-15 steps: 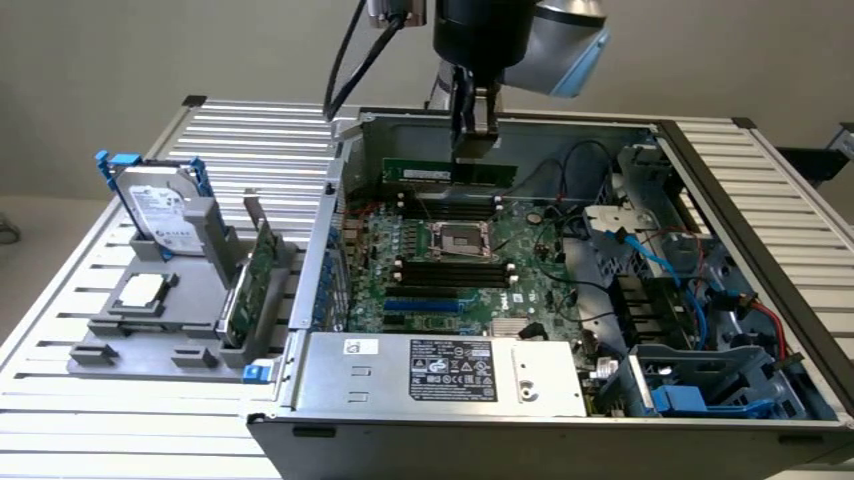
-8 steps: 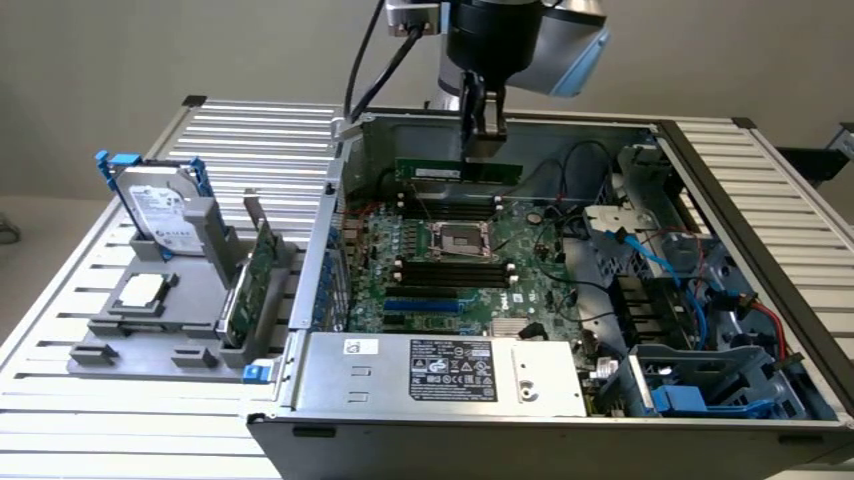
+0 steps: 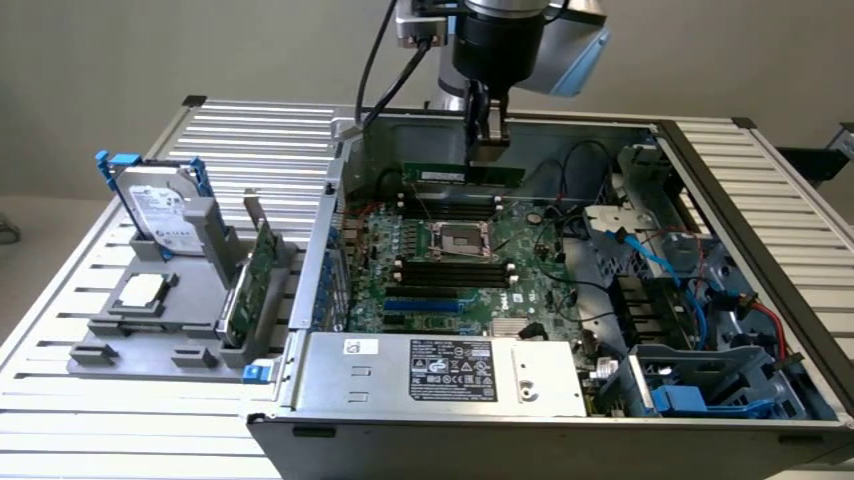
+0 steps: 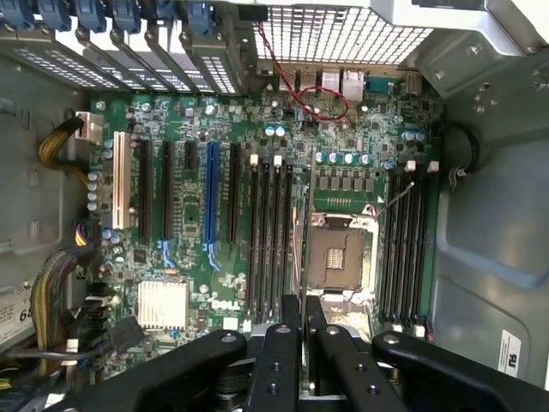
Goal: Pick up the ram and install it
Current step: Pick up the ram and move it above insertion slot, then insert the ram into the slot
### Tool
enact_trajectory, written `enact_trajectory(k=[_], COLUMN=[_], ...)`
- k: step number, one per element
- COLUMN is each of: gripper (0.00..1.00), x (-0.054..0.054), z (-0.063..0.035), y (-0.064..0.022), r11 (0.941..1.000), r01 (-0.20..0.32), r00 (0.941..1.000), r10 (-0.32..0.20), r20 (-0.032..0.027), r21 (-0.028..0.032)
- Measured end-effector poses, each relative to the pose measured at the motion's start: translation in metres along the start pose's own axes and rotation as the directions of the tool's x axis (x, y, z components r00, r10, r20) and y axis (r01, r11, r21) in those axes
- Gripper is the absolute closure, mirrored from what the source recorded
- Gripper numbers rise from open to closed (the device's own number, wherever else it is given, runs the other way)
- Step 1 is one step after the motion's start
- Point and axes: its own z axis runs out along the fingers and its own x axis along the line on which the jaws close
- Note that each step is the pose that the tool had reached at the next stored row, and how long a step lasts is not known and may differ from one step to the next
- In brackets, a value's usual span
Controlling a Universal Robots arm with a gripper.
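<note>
The ram [image 3: 447, 176] is a long, thin green stick hanging level above the far side of the motherboard [image 3: 534, 260] inside the open computer case. My gripper [image 3: 489, 150] comes down from above and is shut on the stick's upper edge near its middle. In the wrist view the ram [image 4: 305, 249] is seen edge-on as a thin dark line between the fingers of the gripper [image 4: 304, 305]. It hangs over the gap between the CPU socket [image 4: 340, 257] and a bank of black memory slots [image 4: 268, 240]. A second bank of slots [image 4: 403, 245] lies on the socket's other side.
A fixture on the slatted table at the exterior view's left holds a hard drive [image 3: 158, 210], a green expansion card [image 3: 254, 290] and a small square silver chip [image 3: 140, 292]. The power supply [image 3: 441, 370] fills the case's near side. Cables and drive bays [image 3: 694, 300] crowd the exterior view's right.
</note>
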Motion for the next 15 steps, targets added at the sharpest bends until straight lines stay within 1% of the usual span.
enact_trajectory(k=[1, 3, 15], gripper=[0.86, 0.86, 0.86], x=[-0.0011, -0.0015, -0.0015], z=[0.0013, 0.0017, 0.0017], y=[-0.0006, -0.0008, -0.0008], r11=[1.0000, 1.0000, 1.0000], r01=[0.000, 0.000, 0.000], r00=[1.0000, 1.0000, 1.0000], r10=[0.000, 0.000, 0.000], r20=[-0.0002, -0.0052, -0.0054], r21=[0.0003, 0.0002, 0.0002])
